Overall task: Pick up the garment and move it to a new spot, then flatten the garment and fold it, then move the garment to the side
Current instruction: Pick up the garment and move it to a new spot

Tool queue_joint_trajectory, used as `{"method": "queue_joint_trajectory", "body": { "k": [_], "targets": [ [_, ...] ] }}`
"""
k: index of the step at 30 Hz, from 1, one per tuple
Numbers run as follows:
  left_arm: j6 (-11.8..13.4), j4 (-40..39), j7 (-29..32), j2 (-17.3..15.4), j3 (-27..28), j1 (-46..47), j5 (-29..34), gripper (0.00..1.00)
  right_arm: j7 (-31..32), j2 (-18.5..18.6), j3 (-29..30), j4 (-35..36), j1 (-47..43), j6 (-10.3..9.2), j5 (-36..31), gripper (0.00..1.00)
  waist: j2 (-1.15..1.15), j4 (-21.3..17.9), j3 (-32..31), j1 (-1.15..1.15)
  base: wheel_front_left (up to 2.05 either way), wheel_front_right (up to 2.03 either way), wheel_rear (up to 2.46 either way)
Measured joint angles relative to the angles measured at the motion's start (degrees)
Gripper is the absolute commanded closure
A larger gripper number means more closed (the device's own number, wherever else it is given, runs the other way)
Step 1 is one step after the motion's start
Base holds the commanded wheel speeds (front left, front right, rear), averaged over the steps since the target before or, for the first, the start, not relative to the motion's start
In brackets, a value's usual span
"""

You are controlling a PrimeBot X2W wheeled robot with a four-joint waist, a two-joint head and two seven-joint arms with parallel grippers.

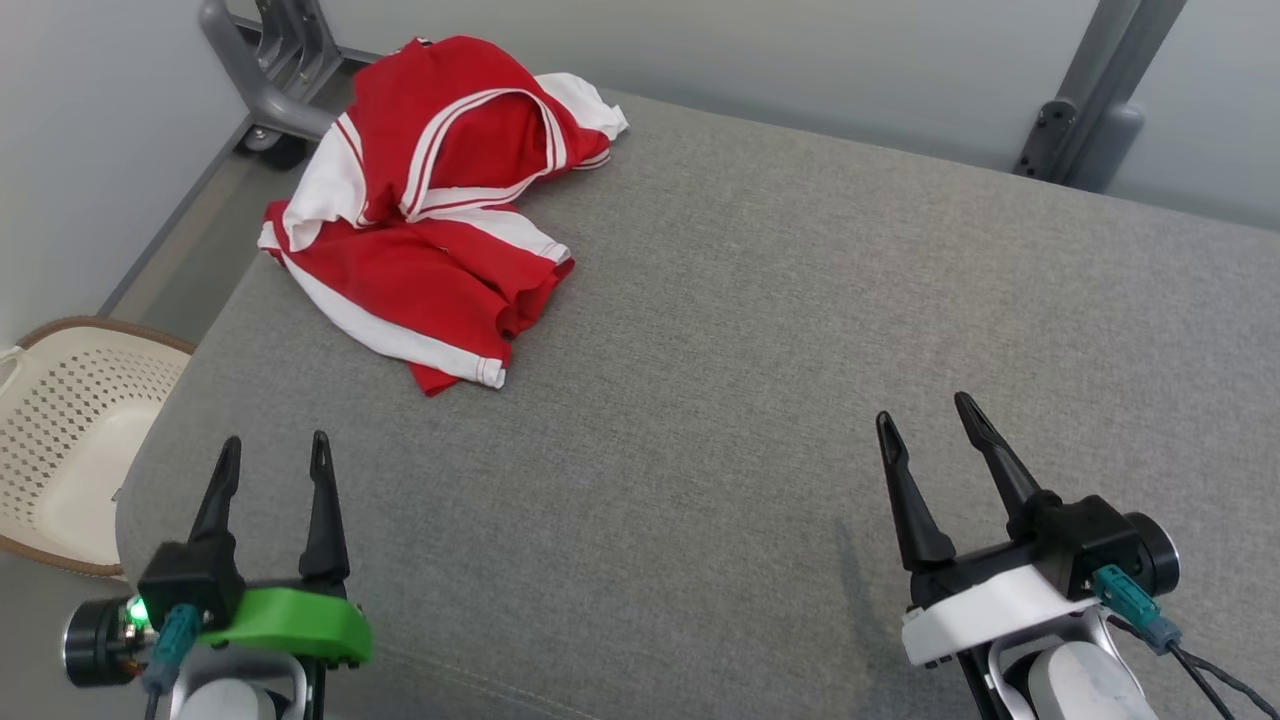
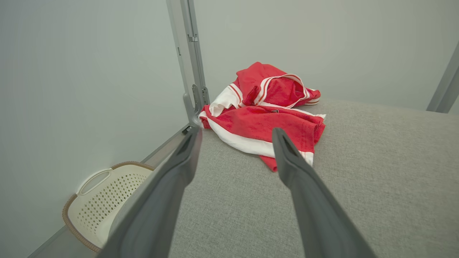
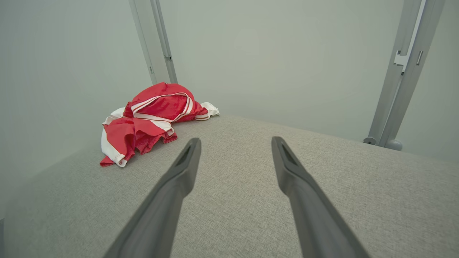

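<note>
A crumpled red garment with white stripes (image 1: 430, 210) lies bunched at the far left corner of the grey fabric surface (image 1: 760, 360). It also appears ahead in the left wrist view as the garment (image 2: 267, 114) and at the left in the right wrist view as the garment (image 3: 150, 120). My left gripper (image 1: 275, 452) hovers at the near left, open and holding nothing, well short of the garment. At the near right, my right gripper (image 1: 927, 415) is open too, with bare fabric between its fingers.
A cream perforated laundry basket (image 1: 70, 440) stands on the floor off the left edge, seen as the basket (image 2: 104, 200) from the left wrist. Grey metal frame posts (image 1: 1090, 90) rise behind the surface, one post (image 2: 192, 61) right by the garment. A pale wall sits close behind.
</note>
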State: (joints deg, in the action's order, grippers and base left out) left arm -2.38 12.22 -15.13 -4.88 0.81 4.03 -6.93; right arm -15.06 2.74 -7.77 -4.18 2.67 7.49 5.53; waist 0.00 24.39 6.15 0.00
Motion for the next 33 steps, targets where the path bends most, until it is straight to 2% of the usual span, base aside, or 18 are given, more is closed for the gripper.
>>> {"method": "queue_joint_trajectory", "body": {
  "k": [8, 14, 16, 22, 32, 33],
  "targets": [
    [-1.7, 16.8, 2.3, -3.7, -1.4, 16.6, 0.9, 0.0, 0.0, 0.0, 0.3, 0.5, 3.1, 0.0, -2.9, 0.0, 0.0, -4.0, 5.0, 0.0, 0.0, 0.0, 0.0],
    [-2.5, 29.9, 4.7, -4.0, -1.4, 25.9, -0.3, 0.0, 0.0, 0.0, 1.3, 1.1, 4.7, 0.0, -5.1, 0.0, 0.0, -7.4, 9.1, 0.0, 0.0, 0.0, 0.0],
    [-3.2, 33.4, 5.1, -3.6, -0.2, 28.2, -3.2, 0.0, 0.0, 0.0, 1.8, 1.4, 4.7, 0.0, -5.7, 0.0, 0.0, -8.4, 10.4, 0.0, 0.0, 0.0, 0.0],
    [-4.2, 42.3, 8.1, -4.6, -1.8, 35.8, -4.4, 0.0, 0.0, 0.0, 2.8, 2.2, 4.7, 0.0, -6.8, 0.0, 0.0, -11.2, 14.0, 0.0, 0.0, 0.0, 0.0],
    [-4.7, 49.9, 11.3, -5.0, -1.7, 40.4, -7.7, 0.0, 0.0, 0.0, 2.5, 3.0, 4.7, 0.0, -7.0, 0.0, 0.0, -13.0, 15.4, 0.0, 0.0, 0.0, 0.0],
    [-4.7, 50.3, 11.3, -5.1, -1.5, 40.7, -8.1, 0.39, 0.0, 0.0, 2.5, 3.0, 4.8, 0.0, -7.0, 0.0, 0.0, -13.1, 15.4, 0.0, 0.0, 0.0, 0.0]
  ]
}}
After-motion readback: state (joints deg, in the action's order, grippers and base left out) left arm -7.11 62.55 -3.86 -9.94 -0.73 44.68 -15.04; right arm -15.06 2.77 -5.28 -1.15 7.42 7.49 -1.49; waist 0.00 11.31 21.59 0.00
